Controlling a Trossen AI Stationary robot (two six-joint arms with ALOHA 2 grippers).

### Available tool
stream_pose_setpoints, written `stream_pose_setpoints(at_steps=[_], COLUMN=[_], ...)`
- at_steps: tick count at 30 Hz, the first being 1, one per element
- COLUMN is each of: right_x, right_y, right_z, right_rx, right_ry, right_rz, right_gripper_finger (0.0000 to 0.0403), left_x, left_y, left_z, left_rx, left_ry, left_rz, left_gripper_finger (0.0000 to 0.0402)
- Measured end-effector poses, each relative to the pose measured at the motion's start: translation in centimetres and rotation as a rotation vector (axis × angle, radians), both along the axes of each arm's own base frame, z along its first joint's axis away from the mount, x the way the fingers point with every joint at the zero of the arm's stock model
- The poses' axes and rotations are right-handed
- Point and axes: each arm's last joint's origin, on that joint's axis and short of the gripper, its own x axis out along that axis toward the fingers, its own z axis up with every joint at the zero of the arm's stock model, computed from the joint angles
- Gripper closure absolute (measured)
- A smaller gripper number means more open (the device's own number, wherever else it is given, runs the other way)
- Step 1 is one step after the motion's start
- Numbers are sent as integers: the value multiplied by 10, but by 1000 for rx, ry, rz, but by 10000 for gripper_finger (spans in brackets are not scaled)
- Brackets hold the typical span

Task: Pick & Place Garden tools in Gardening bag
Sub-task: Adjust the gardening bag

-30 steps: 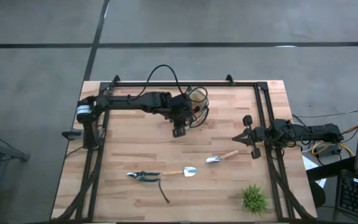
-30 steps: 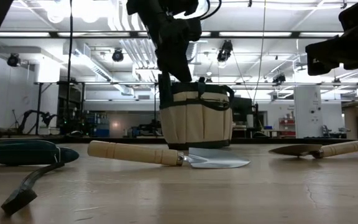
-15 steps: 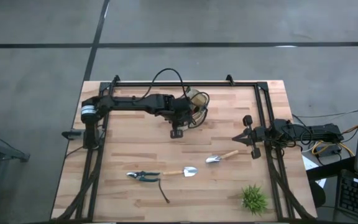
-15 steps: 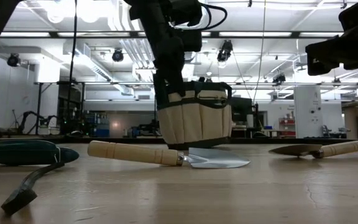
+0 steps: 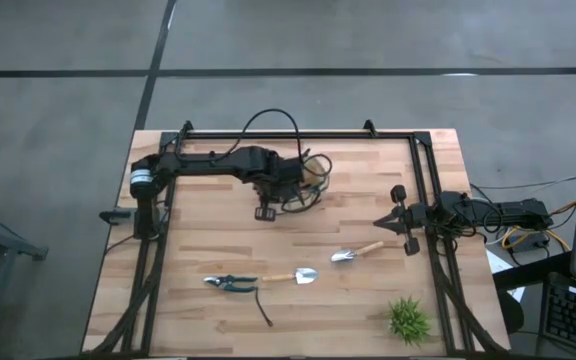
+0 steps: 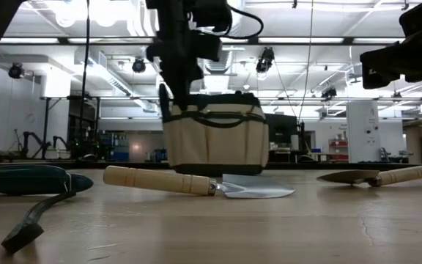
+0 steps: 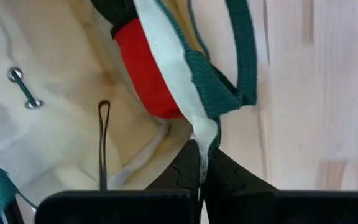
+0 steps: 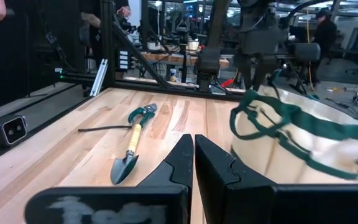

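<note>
The tan gardening bag [image 5: 311, 172] with green trim stands on its base at the far middle of the table. My left gripper [image 7: 202, 177] is shut on its rim on the side facing the table's left. A red item [image 7: 145, 74] lies inside the bag. Two wooden-handled trowels [image 5: 293, 276] [image 5: 356, 252] and green-handled pruners [image 5: 230, 283] lie flat on the near half of the table. My right gripper [image 5: 400, 215] waits shut by the right edge, holding nothing. My left gripper pinches the bag's green-trimmed rim [image 7: 201, 134] between its two fingers, one inside the bag and one outside. The fingers come steeply from above, pointing down. The bag stays upright with its base on the table [image 6: 215, 170], and the wall below the fingers looks drawn up.
A green spiky plant [image 5: 408, 320] stands at the near right corner. A dark bent strap [image 5: 265, 312] lies near the pruners. A black frame [image 5: 298, 135] runs along the far and side edges. Bare wood lies between the bag and the trowels.
My left gripper has gone toward the table's left edge and tipped to point more steeply down. The bag has come along toward the left, staying on its base. In the low view it now looks wider.
</note>
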Motion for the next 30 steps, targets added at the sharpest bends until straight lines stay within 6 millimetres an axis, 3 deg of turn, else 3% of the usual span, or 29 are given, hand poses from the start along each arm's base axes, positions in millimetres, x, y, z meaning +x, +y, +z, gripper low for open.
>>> stream_pose_setpoints(at_steps=[12,20,25,30], right_x=[0,0,0,0], right_y=[0,0,0,0], right_z=[0,0,0,0], right_rx=[0,0,0,0], right_ry=[0,0,0,0], right_rz=[0,0,0,0], right_gripper_finger=[394,394,394,394], left_x=[-21,-22,-22,-21], left_y=[-6,-6,-10,-11], left_z=[-4,-4,-3,-3], left_rx=[29,33,46,43], left_ry=[233,224,228,222], left_rz=[14,104,109,143], left_gripper_finger=[393,388,350,285])
